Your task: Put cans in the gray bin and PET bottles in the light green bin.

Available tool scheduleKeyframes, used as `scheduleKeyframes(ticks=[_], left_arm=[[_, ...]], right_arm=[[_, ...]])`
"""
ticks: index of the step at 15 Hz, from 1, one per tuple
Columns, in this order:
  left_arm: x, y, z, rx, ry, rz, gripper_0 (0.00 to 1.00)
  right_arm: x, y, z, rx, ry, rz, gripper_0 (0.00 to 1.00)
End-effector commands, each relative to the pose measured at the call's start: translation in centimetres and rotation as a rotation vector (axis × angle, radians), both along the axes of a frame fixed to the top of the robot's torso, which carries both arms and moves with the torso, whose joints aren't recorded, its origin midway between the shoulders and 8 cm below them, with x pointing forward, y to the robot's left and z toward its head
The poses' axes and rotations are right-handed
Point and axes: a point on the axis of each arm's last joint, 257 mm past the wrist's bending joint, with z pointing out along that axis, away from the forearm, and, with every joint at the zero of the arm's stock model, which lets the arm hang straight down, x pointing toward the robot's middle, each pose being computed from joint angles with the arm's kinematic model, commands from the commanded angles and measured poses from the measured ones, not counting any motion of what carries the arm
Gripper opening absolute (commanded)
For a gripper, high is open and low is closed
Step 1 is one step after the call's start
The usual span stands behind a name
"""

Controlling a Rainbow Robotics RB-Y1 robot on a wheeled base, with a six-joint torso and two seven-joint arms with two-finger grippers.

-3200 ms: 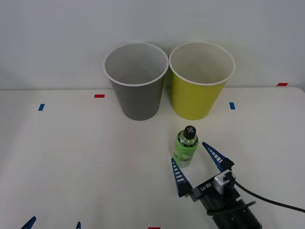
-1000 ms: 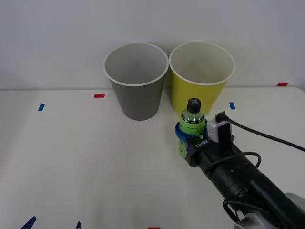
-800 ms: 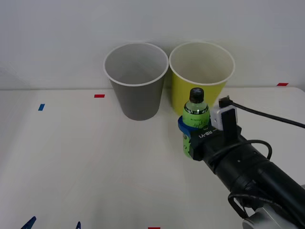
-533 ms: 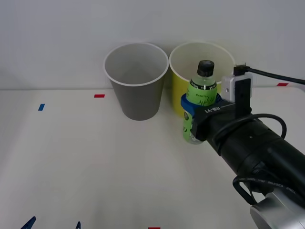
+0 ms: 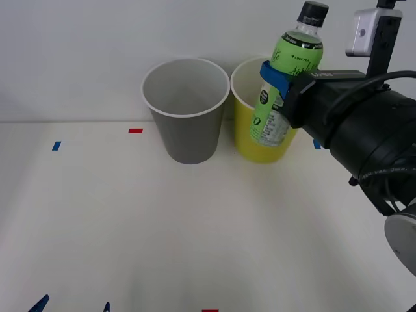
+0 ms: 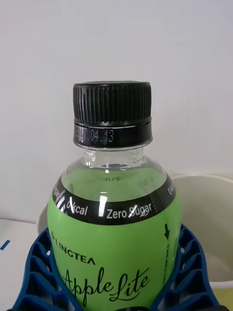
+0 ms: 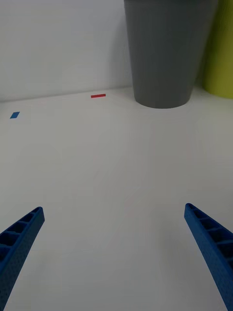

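The PET bottle [image 5: 290, 65], with a bright green label and a black cap, is held upright and high in the air. My right gripper [image 5: 278, 83] is shut on its label, blue fingers [image 6: 190, 262] wrapped around both sides of the bottle [image 6: 115, 233]. It hangs at the near rim of the light green bin [image 5: 244, 133], its cap well above the rim [image 6: 206, 178]. The gray bin [image 5: 186, 114] stands just left of that one, touching it. My left gripper [image 5: 73, 307] is parked open low at the table's near left edge; its wrist view faces the gray bin [image 7: 167, 53]. Cans are out of view.
Both bins stand at the back of the white table [image 5: 162, 221] against a pale wall. Small red tape marks [image 5: 135, 130] and blue tape marks [image 5: 56, 146] lie on the tabletop. The bulky black right arm [image 5: 364, 130] reaches in from the right.
The right gripper closed on the bottle on the table, then lifted it up and back, from tabletop height to above the light green bin's rim. The left arm stayed still.
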Motion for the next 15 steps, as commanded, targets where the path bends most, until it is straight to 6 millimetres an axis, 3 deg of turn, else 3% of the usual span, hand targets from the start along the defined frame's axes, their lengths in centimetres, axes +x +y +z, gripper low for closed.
scheduleKeyframes(ticks=[1, 9, 15], left_arm=[[0.0, 0.0, 0.0, 0.000, 0.000, 0.000, 1.00], [0.0, 0.0, 0.0, 0.000, 0.000, 0.000, 1.00], [0.0, 0.0, 0.0, 0.000, 0.000, 0.000, 1.00]], right_arm=[[2.3, -1.0, 1.8, -0.037, -0.014, -0.049, 0.00], [10.7, -2.4, 5.0, -0.089, -0.129, -0.138, 0.00], [14.8, -2.8, 3.8, -0.098, -0.147, -0.150, 0.00]])
